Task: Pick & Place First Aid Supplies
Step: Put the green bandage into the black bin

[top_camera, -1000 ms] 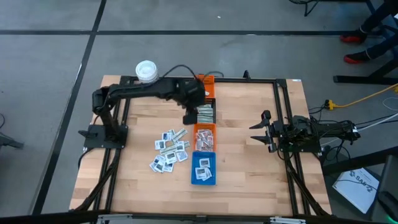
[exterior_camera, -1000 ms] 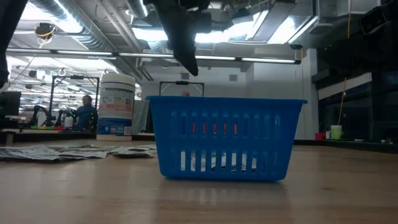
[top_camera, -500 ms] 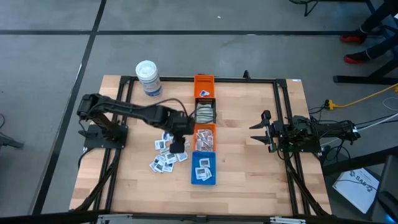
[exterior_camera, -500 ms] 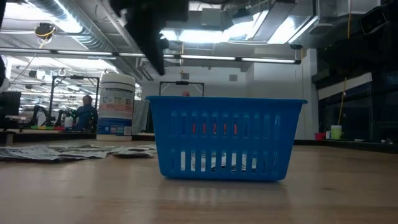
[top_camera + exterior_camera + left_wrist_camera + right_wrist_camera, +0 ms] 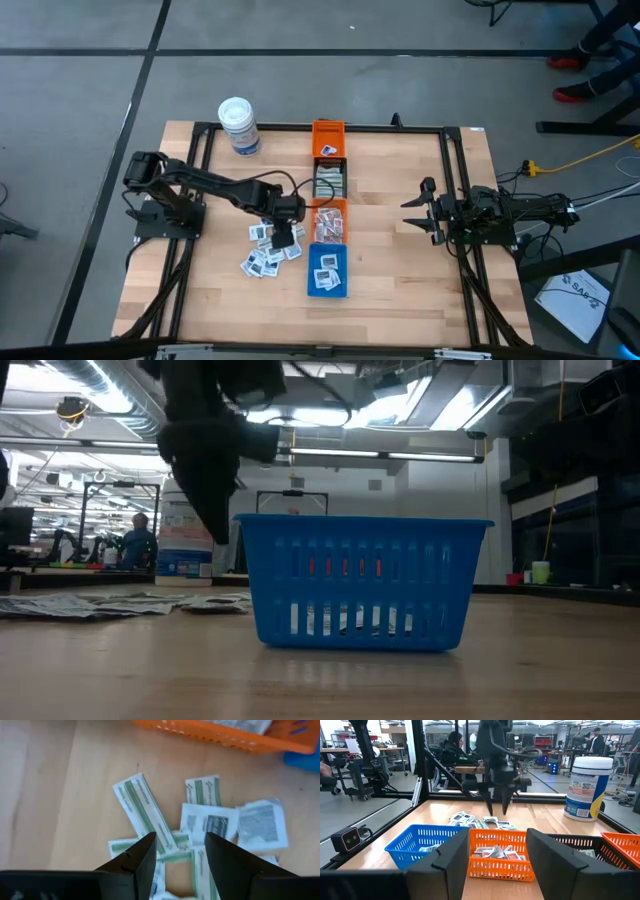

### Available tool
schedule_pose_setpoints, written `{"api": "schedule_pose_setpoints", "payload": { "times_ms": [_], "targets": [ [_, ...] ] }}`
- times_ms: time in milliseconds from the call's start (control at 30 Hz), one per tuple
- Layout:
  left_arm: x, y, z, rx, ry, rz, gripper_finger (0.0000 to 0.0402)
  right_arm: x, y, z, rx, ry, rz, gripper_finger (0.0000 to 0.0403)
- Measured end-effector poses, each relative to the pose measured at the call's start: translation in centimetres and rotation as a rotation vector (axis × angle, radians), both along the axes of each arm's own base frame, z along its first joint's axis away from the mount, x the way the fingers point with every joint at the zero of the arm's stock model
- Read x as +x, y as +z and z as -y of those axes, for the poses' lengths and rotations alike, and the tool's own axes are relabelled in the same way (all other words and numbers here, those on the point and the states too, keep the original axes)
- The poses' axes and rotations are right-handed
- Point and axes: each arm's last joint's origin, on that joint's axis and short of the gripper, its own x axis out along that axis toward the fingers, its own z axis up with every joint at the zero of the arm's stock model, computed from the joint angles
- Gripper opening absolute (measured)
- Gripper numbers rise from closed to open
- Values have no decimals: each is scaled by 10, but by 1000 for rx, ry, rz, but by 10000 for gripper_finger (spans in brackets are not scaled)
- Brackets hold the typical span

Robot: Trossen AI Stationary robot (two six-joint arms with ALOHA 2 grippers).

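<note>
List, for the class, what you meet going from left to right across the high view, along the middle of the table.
Left arm's base → loose first aid packets with the left tool, open, above them → blue bin → right tool, open, waiting at the right side.

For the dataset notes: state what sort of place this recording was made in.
Probably a robotics lab or workshop: a wooden table in a black frame, other workbenches with equipment behind, exposed ceiling ducts, and people at stations.
</note>
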Motion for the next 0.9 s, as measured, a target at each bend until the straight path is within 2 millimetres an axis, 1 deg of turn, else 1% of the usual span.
{"api": "schedule_pose_setpoints", "payload": {
  "times_ms": [133, 300, 467, 500, 667, 767, 900],
  "targets": [
    [-2, -15, -9, -4, 29, 28, 163, 0, 0, 0, 0, 0, 0, 195],
    [-2, -22, -22, -30, 67, 62, 163, 0, 0, 0, 0, 0, 0, 195],
    [-2, -32, -37, -45, 122, 28, 163, 0, 0, 0, 0, 0, 1, 195],
    [1, -34, -39, -48, 128, 35, 163, 0, 0, 0, 0, 0, 1, 195],
    [6, -49, -46, -104, 166, 11, 163, 0, 0, 0, 0, 0, 0, 195],
    [6, -57, -50, -110, 195, -19, 163, 0, 0, 0, 0, 0, 1, 195],
    [7, -62, -54, -117, 210, -32, 163, 0, 0, 0, 0, 0, 1, 195]
  ]
}}
